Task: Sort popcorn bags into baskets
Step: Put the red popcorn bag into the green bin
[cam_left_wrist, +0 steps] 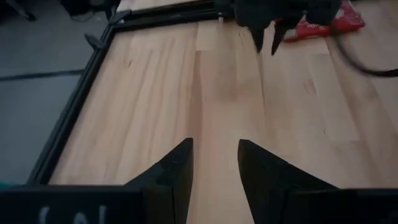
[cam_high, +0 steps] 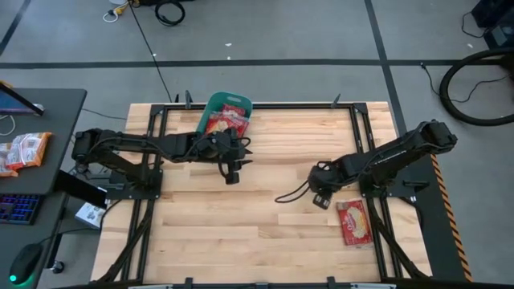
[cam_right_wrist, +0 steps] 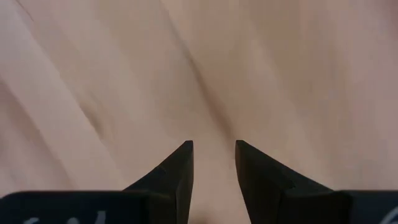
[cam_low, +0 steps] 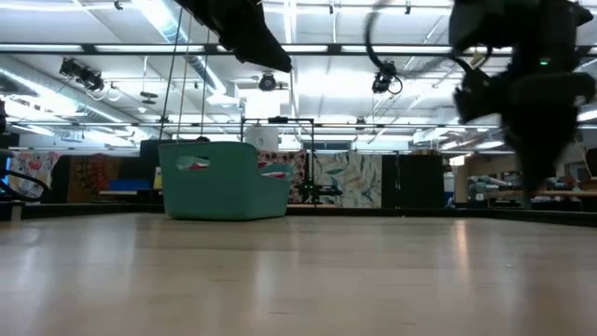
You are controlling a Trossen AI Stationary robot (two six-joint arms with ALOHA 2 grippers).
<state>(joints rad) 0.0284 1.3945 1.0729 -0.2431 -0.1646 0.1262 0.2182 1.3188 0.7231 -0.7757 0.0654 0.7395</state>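
A teal basket (cam_high: 215, 104) stands at the table's far edge with red popcorn bags (cam_high: 227, 120) lying in it; the low view shows the basket (cam_low: 224, 182) from the side. One more red popcorn bag (cam_high: 354, 222) lies flat on the table at the right, also in the left wrist view (cam_left_wrist: 326, 22). My left gripper (cam_high: 232, 172) hovers open over bare wood just near of the basket, nothing between its fingers (cam_left_wrist: 214, 146). My right gripper (cam_high: 320, 199) points down, open over bare wood (cam_right_wrist: 214, 146), just left of the lone bag.
A black metal frame (cam_high: 152, 160) runs round the tabletop. A dark cable (cam_high: 291, 194) trails left of my right gripper. A side desk at the left holds orange-and-white packets (cam_high: 20, 151) and a keyboard (cam_high: 18, 209). Bare wood fills the table's middle and near half.
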